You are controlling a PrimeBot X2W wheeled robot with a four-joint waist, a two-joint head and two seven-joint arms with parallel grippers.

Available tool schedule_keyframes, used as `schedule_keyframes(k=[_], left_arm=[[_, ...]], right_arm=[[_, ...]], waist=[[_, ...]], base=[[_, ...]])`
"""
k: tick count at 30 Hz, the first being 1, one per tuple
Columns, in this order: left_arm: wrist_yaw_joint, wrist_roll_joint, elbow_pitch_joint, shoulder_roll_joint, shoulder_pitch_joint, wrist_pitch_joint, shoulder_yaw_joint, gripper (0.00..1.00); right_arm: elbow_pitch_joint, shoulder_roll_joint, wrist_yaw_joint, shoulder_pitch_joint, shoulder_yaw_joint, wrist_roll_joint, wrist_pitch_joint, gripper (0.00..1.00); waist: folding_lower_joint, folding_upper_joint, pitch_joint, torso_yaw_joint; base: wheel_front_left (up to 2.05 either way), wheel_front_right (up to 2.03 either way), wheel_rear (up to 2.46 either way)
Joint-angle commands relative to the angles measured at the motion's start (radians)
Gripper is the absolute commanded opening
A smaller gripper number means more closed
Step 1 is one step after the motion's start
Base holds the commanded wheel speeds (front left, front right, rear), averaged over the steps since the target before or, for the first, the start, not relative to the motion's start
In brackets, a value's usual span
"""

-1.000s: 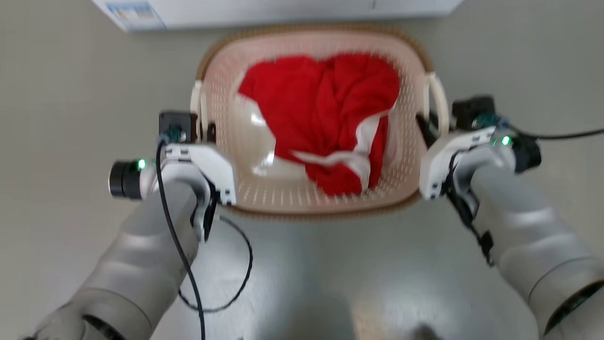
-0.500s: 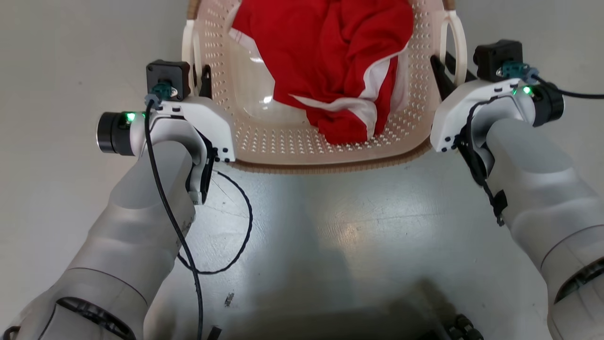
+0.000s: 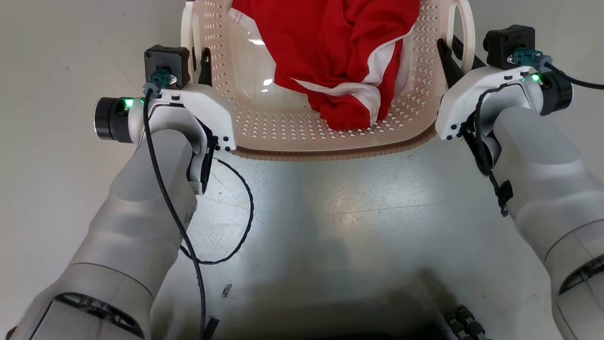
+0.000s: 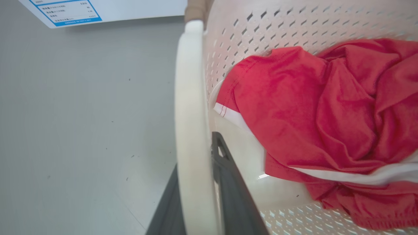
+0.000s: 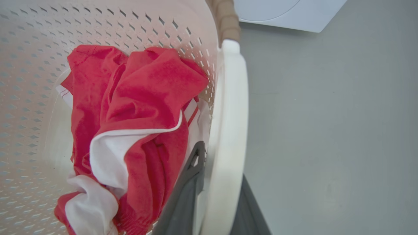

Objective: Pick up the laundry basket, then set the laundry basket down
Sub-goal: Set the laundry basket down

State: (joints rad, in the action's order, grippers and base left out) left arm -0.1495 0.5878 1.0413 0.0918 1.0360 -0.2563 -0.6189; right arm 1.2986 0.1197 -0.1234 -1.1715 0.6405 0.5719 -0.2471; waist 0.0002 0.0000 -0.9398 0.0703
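Note:
The laundry basket [image 3: 283, 130], cream perforated plastic with a brown woven-look rim [image 3: 330, 154], sits at the top of the head view, its far part cut off. A red and white garment [image 3: 339, 47] lies inside it. My left gripper [image 3: 200, 63] is shut on the basket's left loop handle [image 4: 192, 114], with one dark finger [image 4: 228, 182] inside the loop and the other outside. My right gripper [image 3: 453, 52] is shut on the right loop handle [image 5: 228, 114], its fingers [image 5: 187, 186] standing either side of the white band. The basket wall [image 5: 98, 26] rises beside it.
A white washing machine stands just beyond the basket: its labelled corner [image 4: 81, 9] on one side, its front [image 5: 287, 13] on the other. A black cable [image 3: 236, 236] loops from my left arm over the grey floor [image 3: 354, 212]. My dark base [image 3: 424, 326] shows at the bottom.
The whole head picture has shifted, so the camera has moved; the washing machine has left its top edge. Both grippers have stayed shut on the handles, with the basket between them.

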Motion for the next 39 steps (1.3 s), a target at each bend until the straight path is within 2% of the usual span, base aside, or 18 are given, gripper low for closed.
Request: schedule_keyframes(k=[1, 18, 19, 20, 21, 22, 23, 36, 39], left_arm=[[0.012, -0.027, -0.003, 0.017, 0.006, -0.005, 0.020, 0.00], [0.039, -0.112, 0.047, -0.007, 0.018, -0.005, 0.102, 0.00], [0.041, -0.112, 0.051, -0.009, 0.019, -0.005, 0.109, 0.11], [0.041, -0.110, 0.053, -0.011, 0.020, -0.005, 0.117, 0.33], [0.041, -0.111, 0.053, -0.013, 0.021, -0.005, 0.123, 0.94], [0.041, -0.115, 0.055, -0.015, 0.021, -0.005, 0.126, 0.94], [0.041, -0.116, 0.060, -0.017, 0.020, -0.005, 0.130, 1.00], [0.024, -0.156, 0.048, -0.027, -0.014, -0.005, 0.182, 1.00], [0.051, -0.164, 0.052, -0.025, -0.025, -0.005, 0.191, 1.00]], right_arm=[[-0.013, -0.005, -0.007, 0.033, 0.000, -0.020, -0.015, 0.00], [-0.014, -0.018, -0.007, 0.046, -0.078, -0.089, -0.015, 0.00], [-0.015, -0.015, -0.007, 0.043, -0.087, -0.092, -0.015, 0.23], [-0.017, -0.011, -0.007, 0.041, -0.095, -0.098, -0.015, 0.80], [-0.017, -0.010, -0.007, 0.042, -0.102, -0.104, -0.015, 1.00], [-0.017, -0.010, -0.007, 0.045, -0.109, -0.109, -0.015, 1.00], [-0.017, -0.010, -0.007, 0.047, -0.116, -0.115, -0.015, 1.00], [-0.037, -0.011, -0.007, 0.101, -0.183, -0.178, -0.015, 1.00], [-0.045, -0.017, -0.007, 0.115, -0.198, -0.192, -0.015, 1.00]], waist=[[-0.0002, 0.0000, -0.002, -0.001], [-0.0002, 0.0000, -0.018, 0.000], [-0.0002, 0.0000, -0.019, -0.002], [-0.0002, 0.0000, -0.020, -0.003], [-0.0002, 0.0000, -0.021, -0.005], [-0.0002, 0.0000, -0.021, -0.007], [-0.0002, 0.0000, -0.020, -0.008], [-0.0002, 0.0000, 0.018, -0.012], [-0.0002, 0.0000, 0.038, -0.007]], base=[[0.00, 0.00, 0.00], [0.00, 0.00, 0.00], [0.00, 0.00, 0.00], [0.00, 0.00, 0.00], [0.00, 0.00, 0.00], [0.00, 0.00, 0.00], [0.00, 0.00, 0.00], [0.00, 0.00, 0.00], [0.00, 0.00, 0.00]])
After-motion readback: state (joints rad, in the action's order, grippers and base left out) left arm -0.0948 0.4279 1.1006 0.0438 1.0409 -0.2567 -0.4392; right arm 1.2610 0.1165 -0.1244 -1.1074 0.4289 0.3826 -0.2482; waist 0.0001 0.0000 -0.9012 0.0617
